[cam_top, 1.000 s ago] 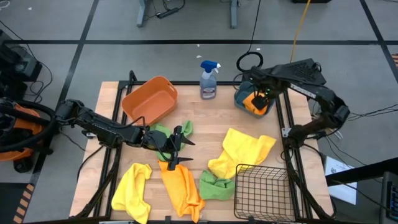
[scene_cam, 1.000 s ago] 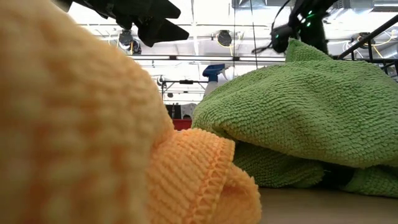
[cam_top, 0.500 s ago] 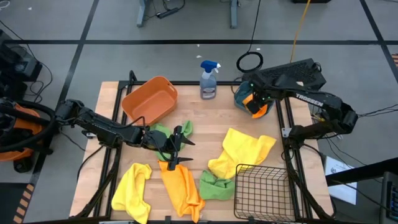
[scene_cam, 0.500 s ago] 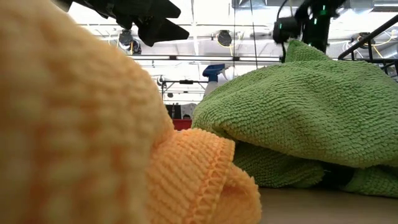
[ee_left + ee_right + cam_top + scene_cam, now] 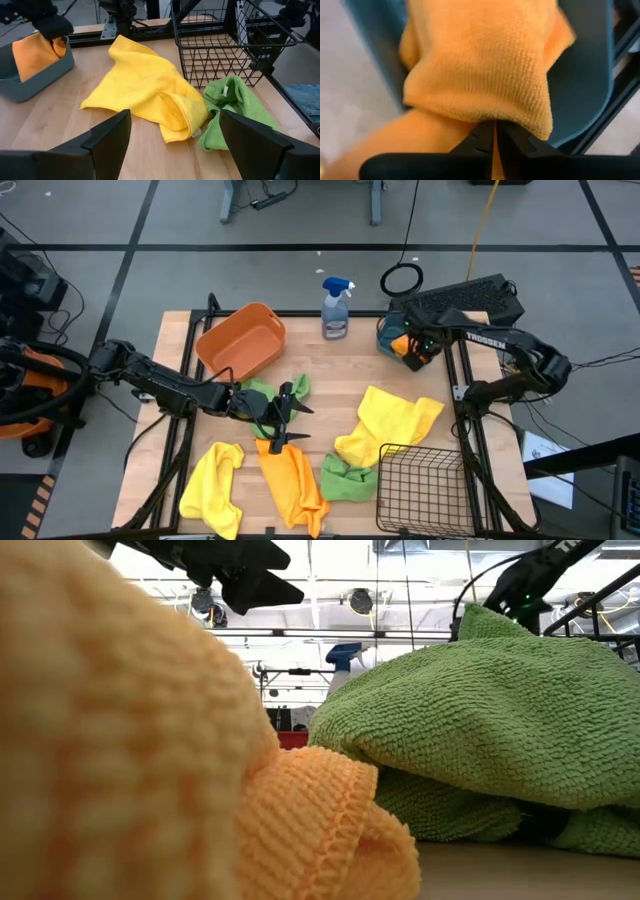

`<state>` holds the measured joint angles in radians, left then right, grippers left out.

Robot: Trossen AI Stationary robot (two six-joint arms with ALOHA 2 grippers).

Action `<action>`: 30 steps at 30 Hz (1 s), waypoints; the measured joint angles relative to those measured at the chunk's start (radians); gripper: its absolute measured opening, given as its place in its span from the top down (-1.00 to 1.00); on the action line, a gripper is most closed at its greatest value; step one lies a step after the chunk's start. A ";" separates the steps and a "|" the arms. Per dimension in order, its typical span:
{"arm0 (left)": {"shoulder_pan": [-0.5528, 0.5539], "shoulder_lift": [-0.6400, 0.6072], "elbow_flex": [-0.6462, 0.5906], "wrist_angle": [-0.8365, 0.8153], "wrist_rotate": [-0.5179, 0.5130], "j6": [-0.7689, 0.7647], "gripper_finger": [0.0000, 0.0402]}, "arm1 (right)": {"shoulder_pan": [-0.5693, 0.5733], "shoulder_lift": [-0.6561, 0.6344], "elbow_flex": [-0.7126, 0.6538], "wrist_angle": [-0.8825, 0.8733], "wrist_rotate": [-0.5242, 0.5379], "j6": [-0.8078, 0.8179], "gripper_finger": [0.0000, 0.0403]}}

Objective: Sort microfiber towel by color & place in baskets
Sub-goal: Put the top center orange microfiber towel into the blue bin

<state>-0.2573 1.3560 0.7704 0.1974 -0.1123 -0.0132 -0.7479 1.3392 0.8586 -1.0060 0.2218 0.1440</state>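
Right tool (image 5: 418,346) clamped on orange towel (image 5: 480,65) inside teal bin (image 5: 386,338), far-right corner of surface (image 5: 180,395). Left tool (image 5: 290,418) spread wide, empty, mid-surface. Five towels unsorted; orange tub (image 5: 240,340), wire basket (image 5: 425,485) empty.

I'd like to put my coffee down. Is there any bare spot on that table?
Bare wood shows between the orange tub, spray bottle and teal bin, running down to the big yellow towel. The near half is crowded: towels, the wire basket and the open left gripper.
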 joint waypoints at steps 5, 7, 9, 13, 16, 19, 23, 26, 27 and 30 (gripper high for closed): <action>0.001 0.000 0.000 -0.008 0.000 0.001 -0.54 | 0.002 -0.055 0.043 -0.043 -0.036 0.017 0.99; 0.001 0.000 0.000 -0.008 0.000 0.001 -0.54 | 0.002 -0.079 0.063 -0.052 -0.036 0.025 0.98; 0.001 0.000 0.000 -0.007 0.000 0.000 -0.54 | 0.002 -0.101 0.078 -0.052 -0.037 0.027 0.98; 0.001 0.000 0.000 -0.006 0.000 0.000 -0.54 | 0.000 -0.118 0.086 -0.031 -0.029 0.033 0.99; 0.001 0.000 0.000 0.004 0.000 0.000 -0.54 | -0.001 -0.088 0.086 -0.001 0.021 0.044 0.99; 0.001 0.000 0.000 0.007 0.000 0.000 -0.54 | -0.008 -0.030 0.075 0.044 0.019 0.038 1.00; 0.001 0.000 0.000 0.004 0.000 -0.001 -0.54 | -0.020 0.075 0.071 0.059 0.028 0.033 1.00; 0.001 0.000 0.000 0.003 0.000 -0.001 -0.54 | -0.032 0.151 0.070 0.065 0.040 0.022 1.00; 0.001 0.000 0.000 0.003 0.000 -0.001 -0.54 | -0.034 0.171 0.070 0.071 0.038 0.019 1.00; 0.001 0.000 0.000 -0.003 0.000 -0.001 -0.54 | -0.037 0.207 0.070 0.076 0.037 0.008 1.00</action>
<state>-0.2565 1.3560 0.7704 0.1943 -0.1123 -0.0139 -0.7853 1.5461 0.9283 -0.9304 0.2591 0.1524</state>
